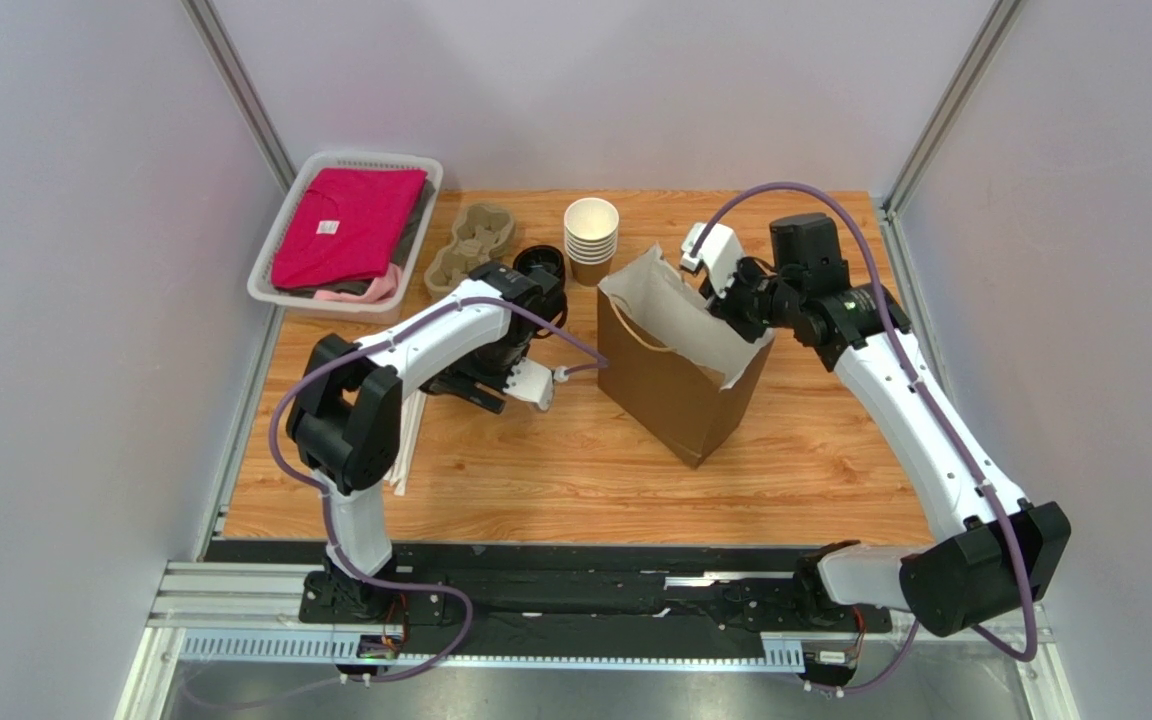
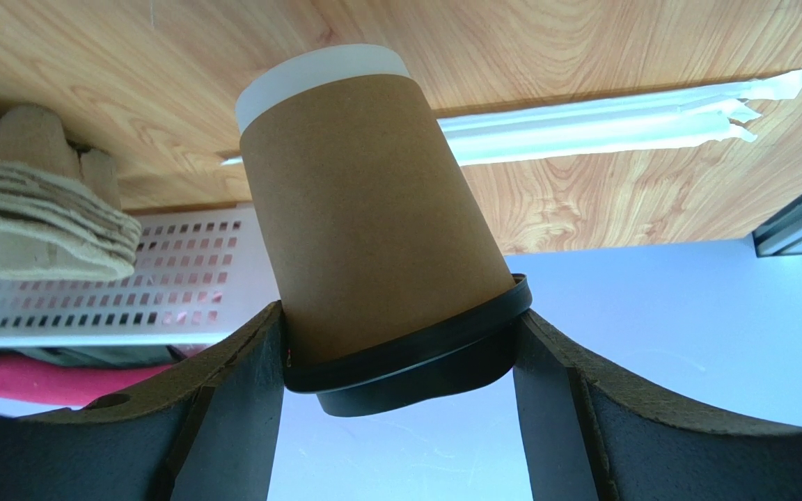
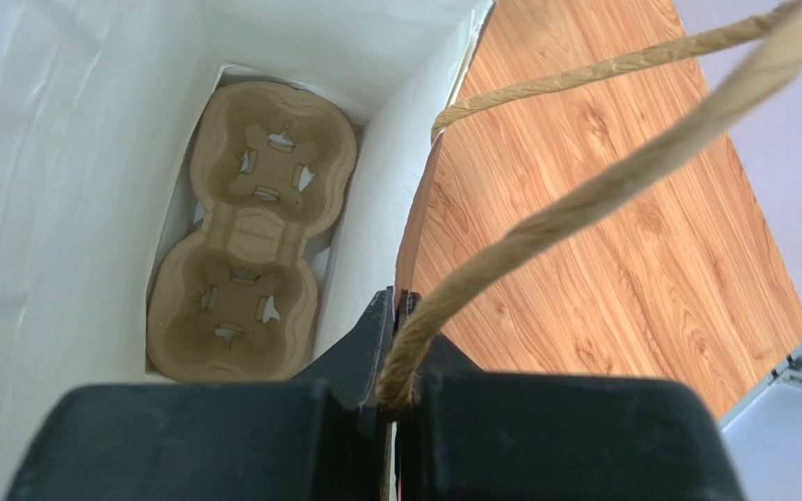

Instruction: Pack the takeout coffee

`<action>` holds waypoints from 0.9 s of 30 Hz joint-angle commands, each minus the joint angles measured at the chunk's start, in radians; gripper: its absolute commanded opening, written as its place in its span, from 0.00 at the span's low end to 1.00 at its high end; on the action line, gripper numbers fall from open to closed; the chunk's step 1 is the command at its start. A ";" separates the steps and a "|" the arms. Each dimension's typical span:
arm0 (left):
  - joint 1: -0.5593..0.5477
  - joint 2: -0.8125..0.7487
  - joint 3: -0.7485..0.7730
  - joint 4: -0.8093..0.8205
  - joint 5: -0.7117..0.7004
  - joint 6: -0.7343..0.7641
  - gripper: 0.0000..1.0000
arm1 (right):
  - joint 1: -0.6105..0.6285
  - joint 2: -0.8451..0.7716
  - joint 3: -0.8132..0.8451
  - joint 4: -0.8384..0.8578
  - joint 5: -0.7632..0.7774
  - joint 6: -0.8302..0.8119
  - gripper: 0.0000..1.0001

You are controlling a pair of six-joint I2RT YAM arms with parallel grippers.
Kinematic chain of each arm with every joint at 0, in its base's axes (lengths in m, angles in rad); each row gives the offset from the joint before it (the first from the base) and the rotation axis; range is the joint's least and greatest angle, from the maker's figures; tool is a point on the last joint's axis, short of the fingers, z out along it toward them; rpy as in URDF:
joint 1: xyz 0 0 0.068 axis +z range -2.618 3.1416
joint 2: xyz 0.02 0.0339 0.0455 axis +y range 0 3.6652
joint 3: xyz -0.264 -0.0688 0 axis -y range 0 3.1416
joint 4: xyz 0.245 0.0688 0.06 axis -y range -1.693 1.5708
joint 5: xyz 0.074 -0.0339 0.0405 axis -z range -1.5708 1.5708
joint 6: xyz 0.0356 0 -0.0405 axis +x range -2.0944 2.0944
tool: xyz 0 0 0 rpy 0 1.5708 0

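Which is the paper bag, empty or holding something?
Holding something: the paper bag has a cardboard cup carrier lying flat on its bottom, both slots unfilled.

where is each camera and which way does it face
Top external: above and behind, looking down on the table; left arm and right arm show.
Left wrist: faces the takeout coffee between the left fingers.
Right wrist: looking down into the paper bag, right fingers pinching its rim.
Shared: paper bag, in top and right wrist.
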 commanded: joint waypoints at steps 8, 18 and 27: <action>-0.034 0.081 0.045 -0.343 -0.035 0.030 0.33 | -0.085 -0.052 -0.011 -0.004 0.046 -0.027 0.00; -0.058 0.148 0.105 -0.342 -0.041 0.027 0.61 | -0.100 -0.058 -0.005 -0.014 0.039 -0.030 0.00; -0.075 0.168 0.165 -0.342 -0.020 0.026 0.98 | -0.100 -0.060 0.003 -0.026 0.032 -0.035 0.00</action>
